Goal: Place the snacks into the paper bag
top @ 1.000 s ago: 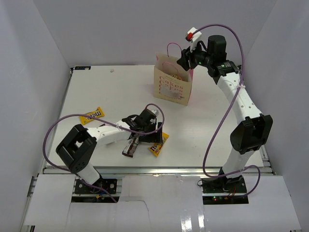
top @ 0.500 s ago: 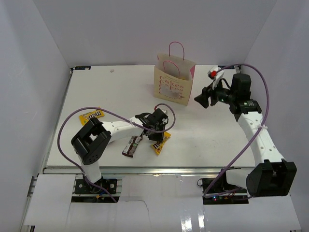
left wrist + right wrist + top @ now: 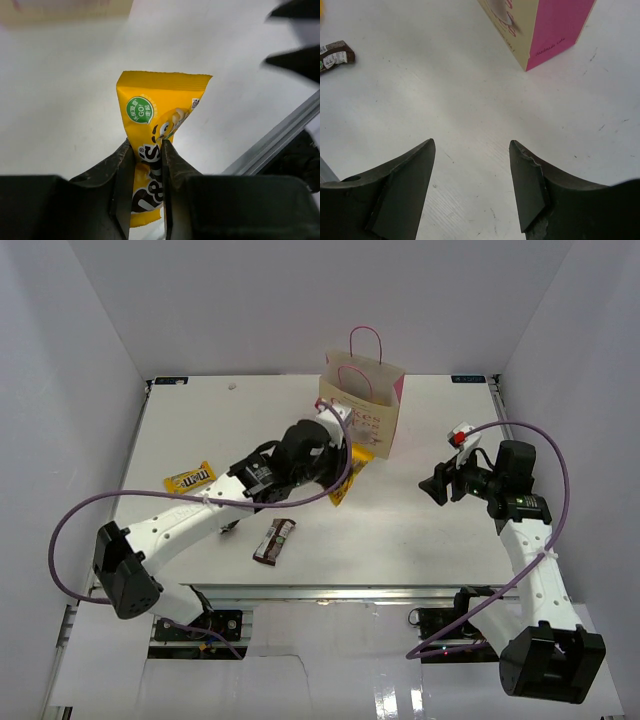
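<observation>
The cream paper bag point(image 3: 362, 405) with pink sides point(image 3: 555, 25) stands upright at the back middle of the table. My left gripper point(image 3: 335, 466) point(image 3: 146, 146) is shut on a yellow snack pack point(image 3: 346, 474) point(image 3: 161, 112), held in the air just in front of the bag's lower front. The pack sticks out past the fingertips. A second yellow pack point(image 3: 190, 479) lies at the left. A brown bar point(image 3: 274, 541) point(image 3: 335, 55) lies near the front edge. My right gripper point(image 3: 438, 484) point(image 3: 472, 147) hangs open and empty to the right of the bag.
White walls close in the table on three sides. A metal rail point(image 3: 330, 592) runs along the table's near edge. Purple cables point(image 3: 200, 502) loop from both arms over the table.
My left gripper shut on the yellow pack and carried it up from the front of the table toward the bag. My right arm drew back from above the bag, down to the right.
</observation>
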`<action>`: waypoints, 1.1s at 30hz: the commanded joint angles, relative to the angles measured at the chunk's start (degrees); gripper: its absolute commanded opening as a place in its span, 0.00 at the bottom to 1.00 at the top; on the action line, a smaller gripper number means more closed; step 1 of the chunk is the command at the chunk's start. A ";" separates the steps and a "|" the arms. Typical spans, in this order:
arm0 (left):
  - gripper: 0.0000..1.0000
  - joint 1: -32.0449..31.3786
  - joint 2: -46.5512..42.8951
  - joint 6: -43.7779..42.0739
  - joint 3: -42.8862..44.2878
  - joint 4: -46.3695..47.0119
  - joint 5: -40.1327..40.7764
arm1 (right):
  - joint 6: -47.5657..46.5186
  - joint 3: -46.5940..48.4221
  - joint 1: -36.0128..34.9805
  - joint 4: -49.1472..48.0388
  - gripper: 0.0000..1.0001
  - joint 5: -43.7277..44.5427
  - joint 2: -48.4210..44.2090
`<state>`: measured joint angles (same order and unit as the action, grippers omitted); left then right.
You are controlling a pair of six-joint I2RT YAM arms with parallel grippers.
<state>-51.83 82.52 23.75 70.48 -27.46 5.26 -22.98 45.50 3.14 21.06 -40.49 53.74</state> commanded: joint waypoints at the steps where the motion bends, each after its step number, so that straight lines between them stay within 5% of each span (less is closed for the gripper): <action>1: 0.14 0.50 -1.50 -12.91 12.46 6.72 1.51 | -0.92 -1.46 1.17 -0.05 0.67 -1.26 -0.56; 6: 0.12 2.17 8.94 -30.11 33.89 11.19 0.46 | -0.75 -2.25 1.43 -0.40 0.67 -1.78 -0.47; 12: 0.12 5.42 15.64 -46.48 36.93 27.96 -3.93 | -0.57 -3.31 1.61 -0.58 0.67 -2.40 -1.09; 14: 0.13 8.32 17.75 -47.04 38.23 33.41 -8.21 | -0.40 -4.01 1.61 -0.58 0.67 -2.92 -1.35; 22: 0.13 14.13 32.08 -43.18 57.48 31.06 -11.93 | 0.75 -6.73 2.14 -1.72 0.67 -3.81 -3.29; 30: 0.14 14.57 30.86 -40.36 50.65 32.12 -14.39 | 1.10 -7.79 2.40 -2.43 0.67 -4.51 -3.55; 32: 0.22 14.57 29.20 -39.92 45.40 33.26 -14.14 | 1.19 -7.79 2.49 -2.43 0.67 -4.60 -3.64; 33: 0.33 14.74 28.67 -39.66 43.80 34.13 -13.61 | 1.19 -7.70 2.49 -2.43 0.67 -4.68 -3.64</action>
<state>-37.04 115.31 -17.10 118.54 4.47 -7.14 -22.44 37.67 5.26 20.56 -43.70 50.92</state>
